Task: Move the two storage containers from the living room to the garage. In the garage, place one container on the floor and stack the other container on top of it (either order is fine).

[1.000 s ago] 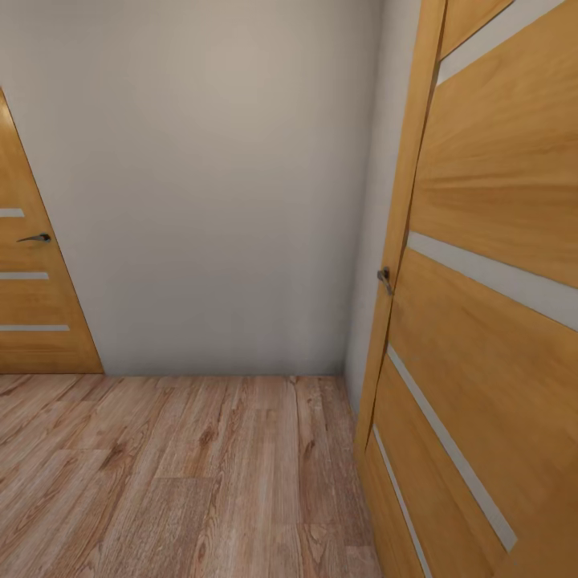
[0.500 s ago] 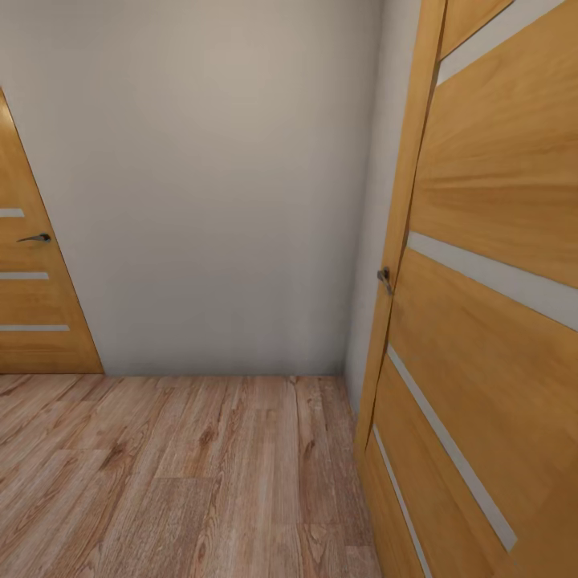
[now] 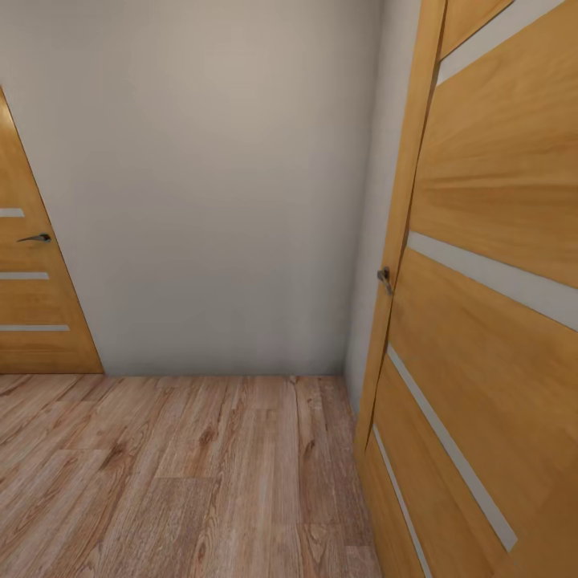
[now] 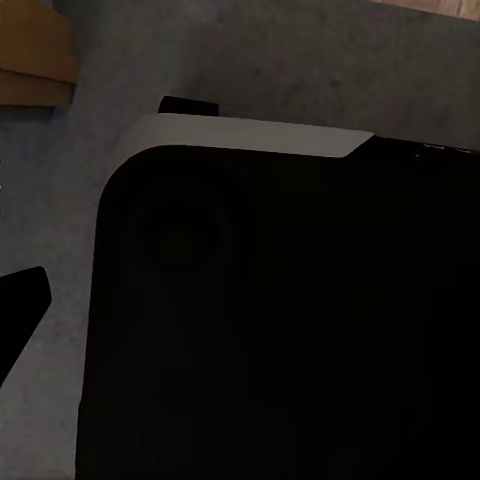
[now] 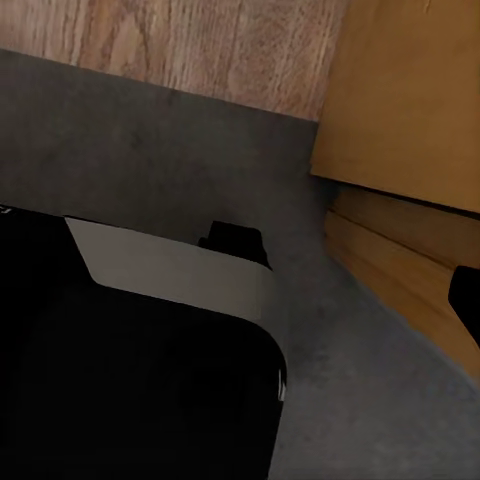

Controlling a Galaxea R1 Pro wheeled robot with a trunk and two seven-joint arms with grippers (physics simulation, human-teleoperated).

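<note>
The two storage containers are out of view. In the left wrist view, one black fingertip (image 4: 22,300) of my left gripper shows at the picture's edge, with nothing held beside it. A black fingertip (image 5: 466,300) of my right gripper sits at the edge of the right wrist view, also with nothing beside it. Both wrist cameras look down on my black, white-rimmed base (image 4: 250,135), which stands on rough grey concrete floor (image 5: 130,130).
An open light wooden door (image 3: 482,321) with frosted strips and a handle (image 3: 385,278) stands close on my right. Ahead is a plain white wall (image 3: 217,201) above wood plank flooring (image 3: 201,474). A shut matching door (image 3: 32,305) is at the far left.
</note>
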